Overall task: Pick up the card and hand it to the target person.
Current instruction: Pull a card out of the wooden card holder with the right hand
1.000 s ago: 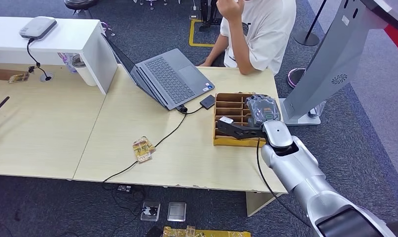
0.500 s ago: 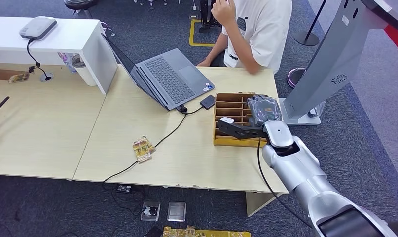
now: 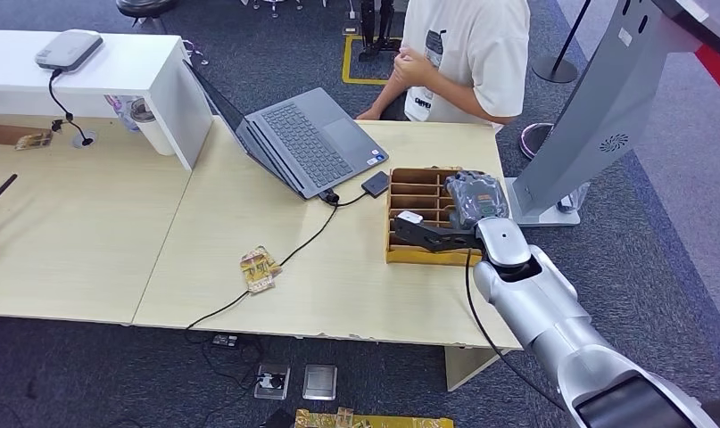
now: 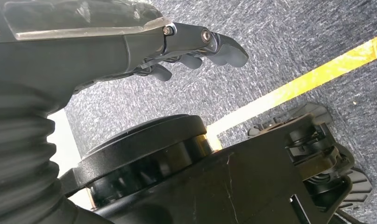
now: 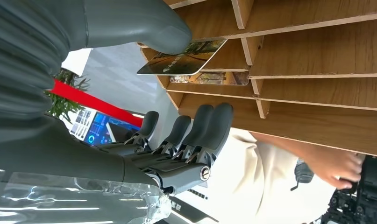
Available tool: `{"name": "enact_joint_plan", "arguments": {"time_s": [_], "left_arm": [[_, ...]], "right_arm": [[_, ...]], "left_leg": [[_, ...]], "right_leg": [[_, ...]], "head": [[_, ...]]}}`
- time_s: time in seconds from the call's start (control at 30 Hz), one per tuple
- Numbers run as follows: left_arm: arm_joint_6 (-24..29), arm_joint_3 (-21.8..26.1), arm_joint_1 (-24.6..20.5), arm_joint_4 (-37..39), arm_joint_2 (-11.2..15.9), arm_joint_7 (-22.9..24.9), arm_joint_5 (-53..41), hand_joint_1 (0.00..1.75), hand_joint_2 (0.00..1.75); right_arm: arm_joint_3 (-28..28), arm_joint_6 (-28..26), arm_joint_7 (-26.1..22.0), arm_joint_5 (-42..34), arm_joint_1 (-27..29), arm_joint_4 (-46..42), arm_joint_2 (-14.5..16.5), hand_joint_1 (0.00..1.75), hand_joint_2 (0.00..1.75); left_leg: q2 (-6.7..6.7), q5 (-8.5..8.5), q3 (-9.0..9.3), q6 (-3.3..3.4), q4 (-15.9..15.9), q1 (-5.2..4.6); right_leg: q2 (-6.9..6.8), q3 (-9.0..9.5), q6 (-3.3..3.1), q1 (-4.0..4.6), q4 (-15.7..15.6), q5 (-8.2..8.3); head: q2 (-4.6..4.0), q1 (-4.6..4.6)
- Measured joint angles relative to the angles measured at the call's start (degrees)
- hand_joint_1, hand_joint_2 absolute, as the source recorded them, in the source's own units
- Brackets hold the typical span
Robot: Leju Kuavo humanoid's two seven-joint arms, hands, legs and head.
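Note:
The wooden slotted card box stands on the right part of the pale table. My right hand hovers over the box, its thumb reaching to the box's left side. In the right wrist view the thumb rests on a dark picture card that tilts up out of a slot, while the fingers stay apart from it. A second card lies in the slot behind. The person in a white shirt stands at the table's far edge. My left hand hangs over the floor and holds nothing.
An open grey laptop sits left of the box, with a black adapter and a cable running to the front edge. A snack packet lies mid-table. A white shelf stands far left, a grey kiosk right of the table.
The person has lowered the raised arm from head height to the chest and shifted slightly left. My right hand has stayed over the box.

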Motion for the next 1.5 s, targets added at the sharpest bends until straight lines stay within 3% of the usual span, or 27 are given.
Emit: {"name": "enact_joint_plan", "arguments": {"time_s": [0.1, 0.43, 1.13, 1.5], "left_arm": [[0.0, 0.0, 0.0, 0.0, 0.0, 0.0, 0.0, 0.00, 1.75], [0.3, 0.0, 0.1, -0.1, 0.0, -0.3, 0.0, 0.00, 1.75], [0.6, 0.0, 0.2, -0.1, 0.0, -0.7, 0.0, 0.00, 1.75], [0.6, 0.0, 0.2, -0.1, 0.0, -1.5, 0.0, 0.00, 1.75]], "right_arm": [[0.0, 0.0, 0.0, -0.1, 0.0, -0.1, 0.0, 1.02, 1.75], [0.1, 0.1, 0.0, -0.2, 0.0, -0.1, -0.1, 1.75, 1.75], [0.2, 0.2, -1.0, -0.3, -0.5, -0.8, -0.3, 1.72, 1.75], [-0.1, -5.8, 0.9, -1.0, -2.0, -1.7, -0.6, 1.75, 1.75]], "left_leg": [[0.00, 0.00, 0.00, 0.00, 0.0, 0.00], [0.00, 0.00, -0.01, 0.00, 0.0, 0.00], [0.00, 0.00, -0.01, 0.00, 0.0, 0.00], [0.00, 0.00, 0.01, 0.00, 0.0, 0.00]], "right_leg": [[0.00, 0.00, 0.00, 0.00, 0.0, 0.00], [0.00, -0.01, 0.00, 0.00, 0.0, 0.00], [0.00, 0.00, 0.00, 0.00, 0.0, 0.00], [0.00, 0.00, 0.00, 0.00, 0.0, 0.00]], "head": [[0.00, -0.01], [0.00, -0.01], [0.00, 0.01], [0.00, -0.01]]}}
